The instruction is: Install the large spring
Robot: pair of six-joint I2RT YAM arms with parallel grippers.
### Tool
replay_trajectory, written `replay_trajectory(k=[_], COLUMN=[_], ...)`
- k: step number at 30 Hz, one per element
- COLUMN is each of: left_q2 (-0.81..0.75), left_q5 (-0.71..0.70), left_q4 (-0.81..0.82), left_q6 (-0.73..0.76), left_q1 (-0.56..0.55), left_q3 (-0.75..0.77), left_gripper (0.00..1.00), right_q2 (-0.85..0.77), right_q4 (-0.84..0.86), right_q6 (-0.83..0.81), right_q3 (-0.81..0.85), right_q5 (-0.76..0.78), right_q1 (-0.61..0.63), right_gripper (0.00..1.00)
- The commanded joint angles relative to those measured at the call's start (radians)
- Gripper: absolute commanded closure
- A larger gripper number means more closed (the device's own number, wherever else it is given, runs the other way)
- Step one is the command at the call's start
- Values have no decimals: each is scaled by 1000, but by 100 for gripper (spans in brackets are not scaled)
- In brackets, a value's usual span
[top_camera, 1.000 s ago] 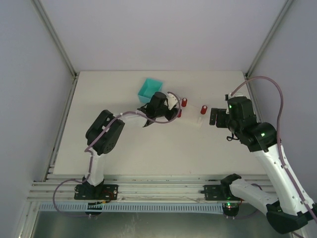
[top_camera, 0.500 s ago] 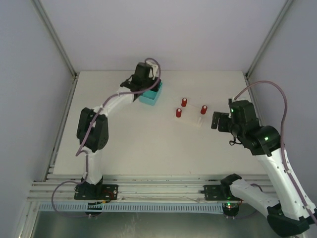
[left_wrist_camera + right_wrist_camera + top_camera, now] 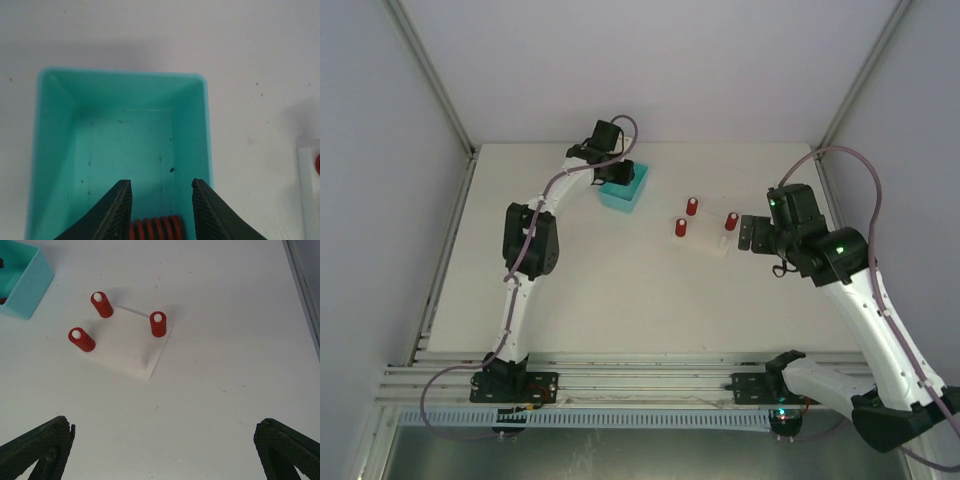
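Since a second ago, left tool (image 3: 160,187) carried from beside plate (image 3: 127,347) out to back of table, now hung over teal bin (image 3: 50,150). large spring (image 3: 155,228) seen low in bin, below tool's fingers, long axis crosswise, finger to finger. Neither pinched nor straddled. bare peg (image 3: 139,359) lies right and nearer. right tool (image 3: 163,422), spread wide, is closer to it.

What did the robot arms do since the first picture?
The left arm swung from the peg plate over to the teal bin; its jaws are now above a red spring inside, not gripping it. The right arm shifted slightly, jaws wide open. Plate and its three springs stayed put.
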Motion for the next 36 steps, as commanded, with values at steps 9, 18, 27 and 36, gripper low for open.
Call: replay_trajectory(k=[9, 18, 27, 36], left_q2=[-28, 29, 31, 40], left_q5=[-151, -177, -192, -159], left_q4=[-36, -27, 24, 21], left_q6=[71, 86, 86, 18], left_q1=[32, 42, 47, 46], left_q3=[68, 42, -47, -91], left_gripper=[51, 54, 59, 74], right_q2=[102, 168, 162, 166], right_q4=[6, 19, 18, 20], right_q6=[11, -8, -2, -5], right_q3=[55, 103, 98, 99], right_q5=[-31, -45, -32, -27], right_q1=[-2, -2, -2, -2], right_gripper=[1, 1, 1, 1])
